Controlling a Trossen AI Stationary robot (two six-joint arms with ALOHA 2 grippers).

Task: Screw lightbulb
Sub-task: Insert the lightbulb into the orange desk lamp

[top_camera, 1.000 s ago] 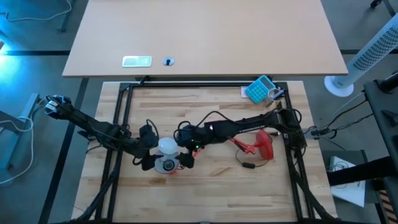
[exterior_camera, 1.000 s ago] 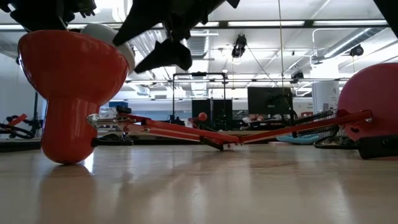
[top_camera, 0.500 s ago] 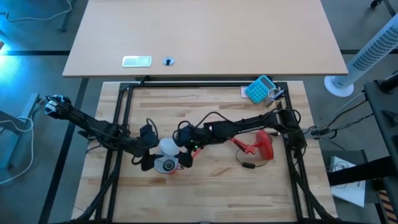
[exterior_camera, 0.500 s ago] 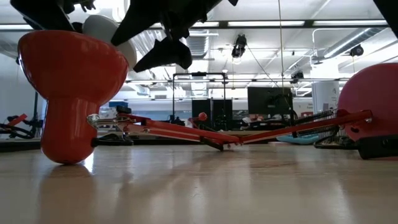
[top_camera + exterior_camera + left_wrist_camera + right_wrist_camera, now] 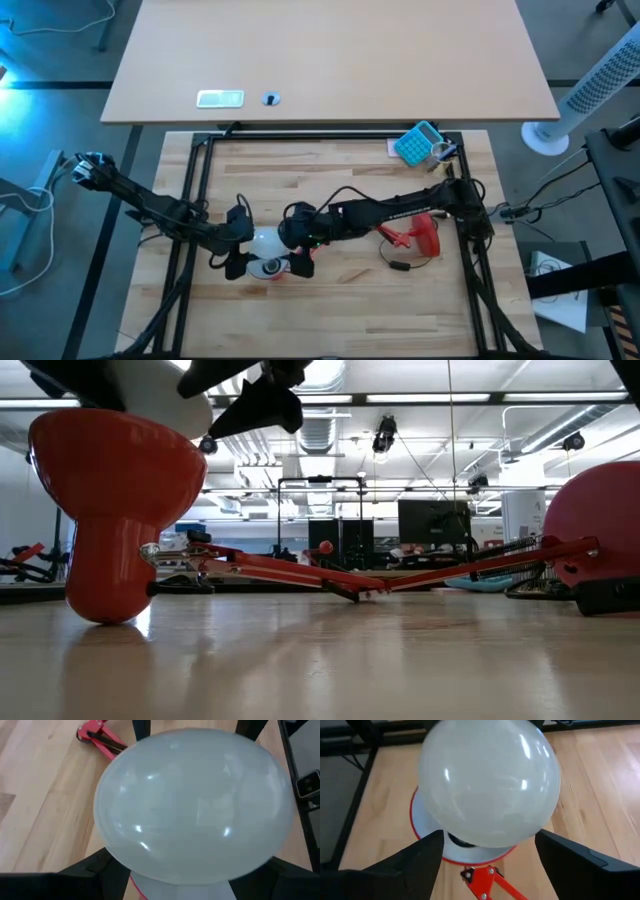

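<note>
White lightbulb poised directly over red lamp shade on wooden bench, between left pincer and right pincer. Right pincer fingers spread wide around the dome; grasp by either pincer unclear, cannot tell. Likely light, smooth, slippery, fragile glass: best taken gently around the dome's widest girth, narrow base left free beneath for the socket.

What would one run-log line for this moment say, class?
stage: bulb over shade | lightbulb: between both grippers, above red lamp shade | left gripper: at bulb | right gripper: at bulb | seated: cannot tell
</note>
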